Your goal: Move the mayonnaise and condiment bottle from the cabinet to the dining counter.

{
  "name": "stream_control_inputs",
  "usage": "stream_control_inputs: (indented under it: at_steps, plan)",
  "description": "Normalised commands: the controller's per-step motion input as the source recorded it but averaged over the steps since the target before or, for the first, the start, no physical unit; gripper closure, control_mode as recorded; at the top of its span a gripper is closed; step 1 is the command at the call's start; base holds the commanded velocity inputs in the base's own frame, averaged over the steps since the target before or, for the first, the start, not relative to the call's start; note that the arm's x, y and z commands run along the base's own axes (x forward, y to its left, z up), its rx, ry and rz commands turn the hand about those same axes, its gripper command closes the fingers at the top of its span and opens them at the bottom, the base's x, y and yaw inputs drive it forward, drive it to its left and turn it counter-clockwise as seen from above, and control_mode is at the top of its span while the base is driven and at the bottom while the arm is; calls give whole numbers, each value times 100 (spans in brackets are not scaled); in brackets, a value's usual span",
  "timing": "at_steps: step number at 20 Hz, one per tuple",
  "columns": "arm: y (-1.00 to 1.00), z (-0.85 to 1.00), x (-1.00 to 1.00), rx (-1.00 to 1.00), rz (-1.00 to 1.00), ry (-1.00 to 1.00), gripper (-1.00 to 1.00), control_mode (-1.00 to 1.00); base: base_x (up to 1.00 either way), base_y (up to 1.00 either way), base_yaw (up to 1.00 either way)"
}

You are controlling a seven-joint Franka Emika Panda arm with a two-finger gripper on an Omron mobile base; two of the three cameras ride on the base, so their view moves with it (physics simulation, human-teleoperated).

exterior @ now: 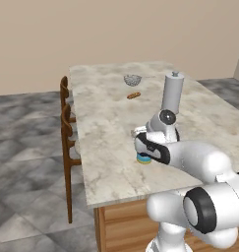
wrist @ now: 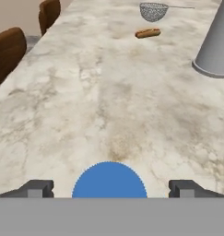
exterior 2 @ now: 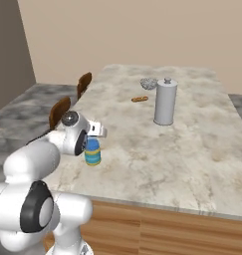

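Note:
The mayonnaise [exterior 2: 92, 152], a short jar with a blue lid and a blue, yellow and green label, stands upright on the dining counter [exterior 2: 192, 149] near its front left edge. My gripper [exterior 2: 92, 141] hangs just above it, open. In the hand view the blue lid [wrist: 109, 180] lies midway between the two wide-apart finger tips [wrist: 36, 188], and neither tip touches it. From the left base view the jar [exterior: 143, 158] peeks out under my hand [exterior: 142, 146]. The condiment bottle and the cabinet are out of view.
A tall grey cylinder with a knob top [exterior 2: 165, 102] stands further back on the counter. Beyond it lie a wire strainer [exterior 2: 148, 83] and a small brown roll [exterior 2: 139, 99]. Wooden chairs [exterior: 67, 128] line the counter's left side.

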Motion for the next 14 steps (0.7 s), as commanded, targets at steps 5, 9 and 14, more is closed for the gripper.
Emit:
stream_control_inputs:
  at_steps: [5,9,14]
  plan:
    - [0,91,-15,10,-6,12,-100,-100,0,0,0]
    - [0,76,-51,11,-2,13,-100,-100,0,0,0]
    - [0,27,-90,4,-5,11,-100,-100,0,0,0]
